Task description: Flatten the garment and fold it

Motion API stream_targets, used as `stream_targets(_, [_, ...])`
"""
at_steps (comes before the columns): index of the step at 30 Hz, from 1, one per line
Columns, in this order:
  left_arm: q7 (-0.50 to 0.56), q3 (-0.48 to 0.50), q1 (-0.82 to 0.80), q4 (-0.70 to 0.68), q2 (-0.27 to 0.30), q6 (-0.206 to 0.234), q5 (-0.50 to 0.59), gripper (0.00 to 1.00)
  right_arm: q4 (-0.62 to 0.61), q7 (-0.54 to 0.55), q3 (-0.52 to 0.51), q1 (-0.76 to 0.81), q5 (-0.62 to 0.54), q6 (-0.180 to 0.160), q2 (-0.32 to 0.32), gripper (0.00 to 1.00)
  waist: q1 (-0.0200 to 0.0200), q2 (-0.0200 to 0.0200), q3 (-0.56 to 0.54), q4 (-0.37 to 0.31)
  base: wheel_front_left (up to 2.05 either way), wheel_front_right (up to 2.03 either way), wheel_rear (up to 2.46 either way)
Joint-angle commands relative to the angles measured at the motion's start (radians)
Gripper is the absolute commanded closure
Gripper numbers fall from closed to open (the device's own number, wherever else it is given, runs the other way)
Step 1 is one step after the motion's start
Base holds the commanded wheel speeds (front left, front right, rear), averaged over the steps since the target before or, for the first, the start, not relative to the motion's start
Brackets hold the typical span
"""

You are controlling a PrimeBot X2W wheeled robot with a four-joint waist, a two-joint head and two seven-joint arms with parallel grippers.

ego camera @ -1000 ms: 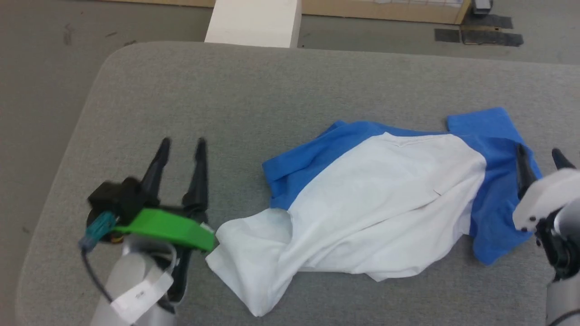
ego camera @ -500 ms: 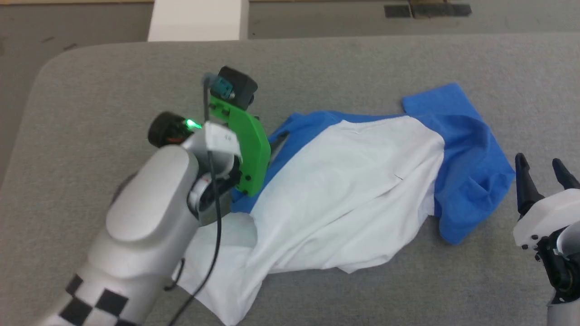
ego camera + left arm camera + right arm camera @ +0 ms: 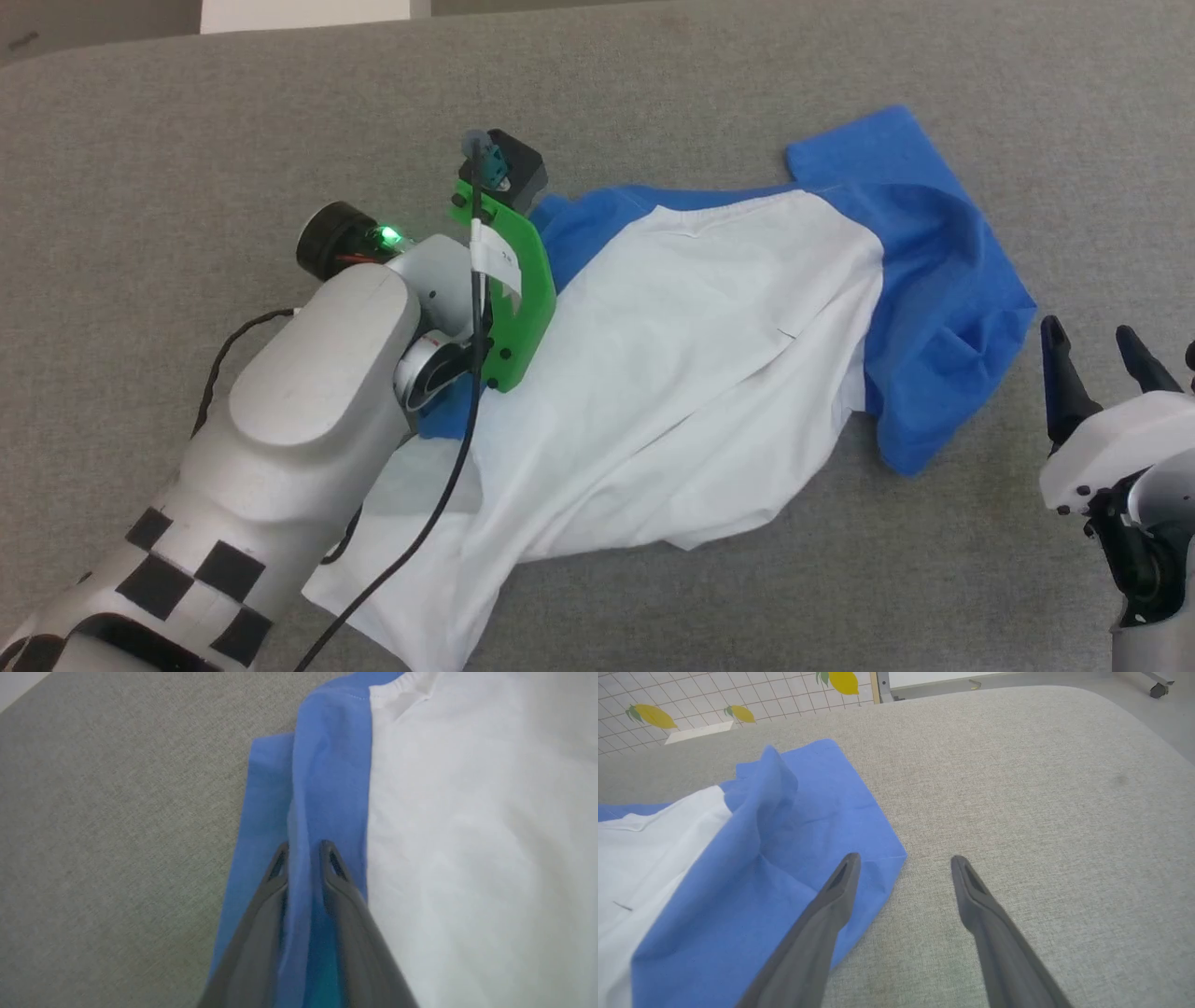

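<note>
1. Since a second ago the left hand (image 3: 303,851) has swung from bare worktop (image 3: 187,140) beside the shirt (image 3: 709,355) onto the shirt's left sleeve (image 3: 268,793). Its fingers were spread then and are now pinched on a raised fold of the blue cloth.
2. Right hand (image 3: 1088,329) has moved from over the right sleeve's edge to just beside it. Its fingers are still wide apart and grip nothing (in its wrist view one finger crosses the sleeve's corner, but I cannot tell whether it touches).
3. Head camera has shifted as well, so the whole scene sits differently in the picture; the shirt itself lies much as it did.
4. Count: one shirt, two blue sleeves, two hands, one worktop.
5. Shirt lies crumpled across the middle of the grey worktop. The white body is in the centre with a blue sleeve at each end, and a white corner trails toward the robot beside the left forearm.
</note>
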Motion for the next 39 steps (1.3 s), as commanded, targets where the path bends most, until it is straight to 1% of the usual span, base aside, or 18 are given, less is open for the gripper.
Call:
stream_targets(1, [-0.013, -0.007, -0.024, 0.003, 0.005, -0.002, -0.016, 1.00, 0.005, -0.008, 0.001, -0.007, -0.004, -0.002, 0.002, 0.00, -0.0001, -0.0001, 0.004, 0.003, 0.00, 0.00, 0.00])
stream_targets(11, [-0.114, -0.022, -0.045, -0.010, -0.006, -0.002, -0.075, 1.00, 0.015, -0.003, 0.004, -0.010, -0.020, -0.002, 0.002, 0.00, -0.0001, -0.0001, -0.026, 0.052, 0.00, 0.00, 0.00])
stream_targets(14, [-0.151, -0.016, -0.040, -0.030, -0.005, -0.002, -0.093, 1.00, -0.001, 0.005, 0.014, -0.032, -0.034, -0.002, 0.002, 0.00, -0.0001, -0.0001, -0.035, 0.061, 0.00, 0.00, 0.00])
stream_targets(17, [-0.162, -0.021, -0.028, -0.046, -0.005, -0.002, -0.101, 1.00, -0.017, 0.031, 0.039, -0.075, -0.063, -0.002, 0.002, 0.00, -0.0001, -0.0001, -0.033, 0.067, 0.00, 0.00, 0.00])
stream_targets(21, [-0.169, -0.026, -0.022, -0.067, -0.011, -0.001, -0.105, 1.00, 0.003, 0.113, 0.099, -0.152, -0.097, -0.002, -0.030, 0.00, -0.0001, -0.0001, -0.013, 0.076, 0.00, 0.00, 0.00])
stream_targets(26, [-0.179, -0.028, -0.030, -0.095, -0.021, 0.008, -0.101, 1.00, 0.078, 0.243, 0.156, -0.255, -0.105, -0.002, -0.113, 0.00, -0.0001, -0.0001, 0.019, 0.091, 0.00, 0.00, 0.00])
stream_targets(29, [-0.185, -0.030, -0.038, -0.113, -0.026, 0.009, -0.099, 1.00, 0.122, 0.298, 0.192, -0.306, -0.099, -0.002, -0.146, 0.00, -0.0001, -0.0001, 0.039, 0.103, 0.00, 0.00, 0.00])
stream_targets(33, [-0.192, -0.032, -0.045, -0.132, -0.032, 0.010, -0.098, 1.00, 0.175, 0.378, 0.249, -0.344, -0.091, -0.002, -0.173, 0.00, -0.0001, -0.0001, 0.060, 0.119, 0.00, 0.00, 0.00])
stream_targets(39, [-0.197, -0.039, -0.044, -0.148, -0.035, 0.010, -0.098, 1.00, 0.217, 0.476, 0.294, -0.373, -0.079, -0.002, -0.190, 0.00, -0.0001, -0.0001, 0.077, 0.134, 0.00, 0.00, 0.00])
